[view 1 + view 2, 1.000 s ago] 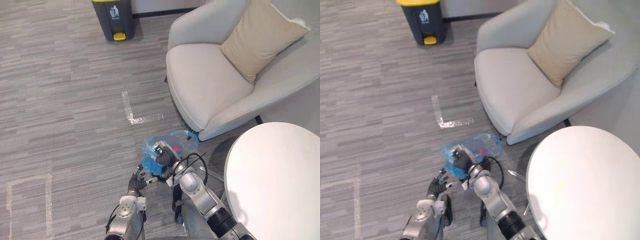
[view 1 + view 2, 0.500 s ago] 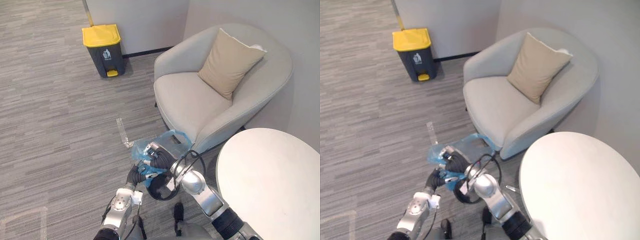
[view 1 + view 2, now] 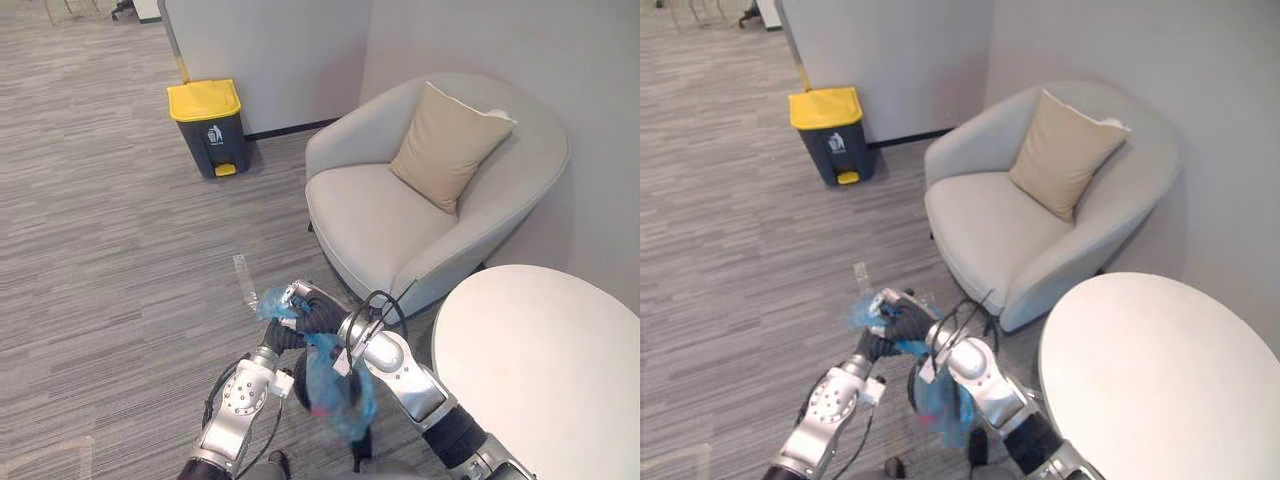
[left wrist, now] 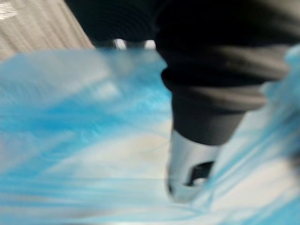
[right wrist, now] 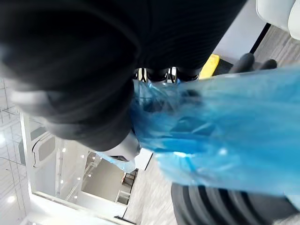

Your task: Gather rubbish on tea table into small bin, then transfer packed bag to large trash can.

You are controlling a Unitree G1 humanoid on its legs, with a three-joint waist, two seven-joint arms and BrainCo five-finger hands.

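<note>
left eye view showed the blue bag hanging in the air from the right hand, in the near middle of the scene, above the grey floor and left of the white round surface. the right hand was closed round the gathered neck of the bag, and in the right wrist view the blue film ran out from its curled grip. i judged that holding it at the neck kept the rubbish inside, while the full part hung down freely.

the left hand was just beside and under the right one, against the same film. in the left wrist view the film lay all around it, but i could not tell if it was clamped on the bag or only touched it. probably it was there to help keep the mouth together.

the large trash can, dark with a yellow lid, stood far on the left by the wall, well apart from the bag, so by my judgement the carrying was not yet done. the armchair stood more to the right.

on the front of the can was a small white pictogram. no words could be read on it, and i could make out no writing on the bag.
</note>
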